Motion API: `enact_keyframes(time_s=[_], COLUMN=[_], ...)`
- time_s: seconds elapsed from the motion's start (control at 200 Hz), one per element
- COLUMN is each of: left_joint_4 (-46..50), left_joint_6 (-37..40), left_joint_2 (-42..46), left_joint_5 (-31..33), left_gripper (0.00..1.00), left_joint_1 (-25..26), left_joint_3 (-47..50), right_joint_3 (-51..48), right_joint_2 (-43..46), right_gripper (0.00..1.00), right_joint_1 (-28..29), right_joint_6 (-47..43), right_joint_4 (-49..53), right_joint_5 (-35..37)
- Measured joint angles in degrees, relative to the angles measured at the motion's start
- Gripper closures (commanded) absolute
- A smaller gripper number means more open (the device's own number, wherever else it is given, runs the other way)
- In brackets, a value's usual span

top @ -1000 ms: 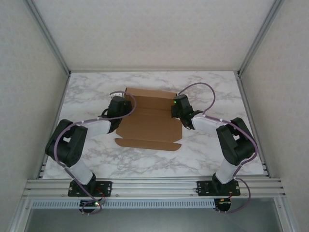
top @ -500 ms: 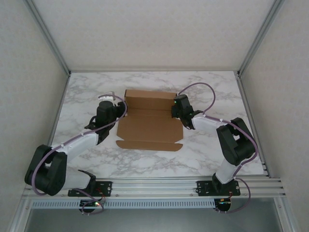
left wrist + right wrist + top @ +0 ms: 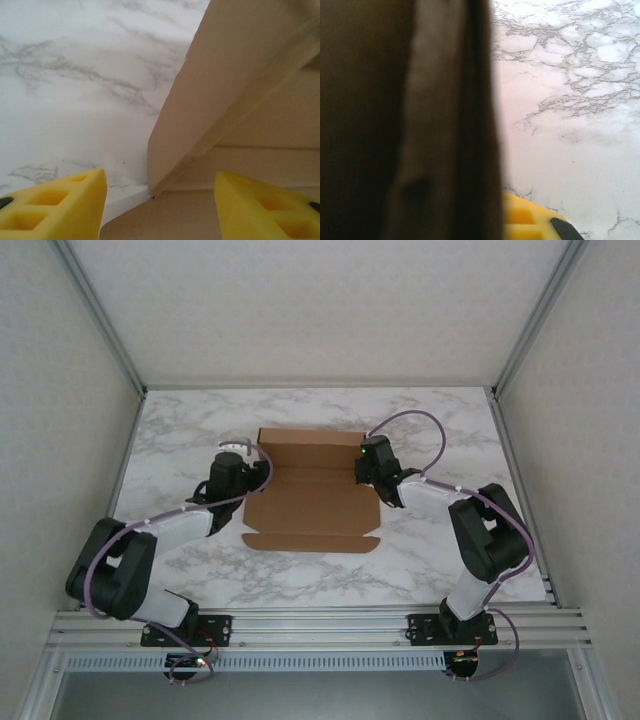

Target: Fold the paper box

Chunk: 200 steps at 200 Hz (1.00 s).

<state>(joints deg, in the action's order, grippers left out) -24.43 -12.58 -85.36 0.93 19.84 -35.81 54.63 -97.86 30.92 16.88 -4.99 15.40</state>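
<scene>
Counting from the near edge: one metal rail [image 3: 320, 624] carries two arm bases. Two arms reach away from it over one marble table [image 3: 440, 565], left arm [image 3: 135, 560] and right arm [image 3: 487, 530], each with one purple cable looped along it.

One paper box [image 3: 312, 502] lies mid-table between the arms, brown and partly folded. Its near flap [image 3: 312, 541] lies flat on the marble, the base panel sits behind it, and the back wall [image 3: 312, 445] stands up along the far edge.

Left gripper [image 3: 240, 476] sits at the box's left edge. In the left wrist view its two yellow fingers [image 3: 55, 202] stand well apart, about half open, holding nothing. One raised left side flap [image 3: 210, 85] leans between them, its lower corner just beyond the gap. One finger is over marble and the other over cardboard. Cannot tell if either finger touches the flap.

Right gripper [image 3: 368, 470] sits at the box's right edge near the back corner, one green light lit on its body. The right wrist view has dark, blurred cardboard right up against the lens. One yellow finger [image 3: 532, 220] shows just beside that cardboard, the other is hidden behind it. Jaws are closed down thin, pinching the box's right side wall.

Beyond the box is bare marble, then white enclosure walls.
</scene>
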Motion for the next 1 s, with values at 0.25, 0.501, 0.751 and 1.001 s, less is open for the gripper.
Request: enact_keyframes(time_s=[0.25,0.501,0.751,1.001], left_joint_4=[-4.6,-5.9,-5.7,-1.8], left_joint_6=[0.8,-2.4,-8.0,-8.9], left_joint_2=[-7.0,-3.3,10.9,23.2], left_joint_5=[2.7,5.9,8.0,9.2], left_gripper=[0.49,0.43,0.39,0.37], left_joint_1=[0.4,2.6,2.9,2.9], left_joint_3=[-0.7,0.4,7.0,8.5], right_joint_3=[0.0,-0.6,-6.9,-11.2], right_joint_2=[0.2,0.6,5.5,14.3], right_gripper=[0.9,0.61,0.26,0.24], right_joint_1=[-0.2,-0.3,-0.3,-0.3], right_joint_6=[-0.8,-1.0,-1.0,-2.8], right_joint_4=[0.1,0.4,-0.2,-3.7], right_joint_5=[-0.7,-2.0,-3.7,-7.8])
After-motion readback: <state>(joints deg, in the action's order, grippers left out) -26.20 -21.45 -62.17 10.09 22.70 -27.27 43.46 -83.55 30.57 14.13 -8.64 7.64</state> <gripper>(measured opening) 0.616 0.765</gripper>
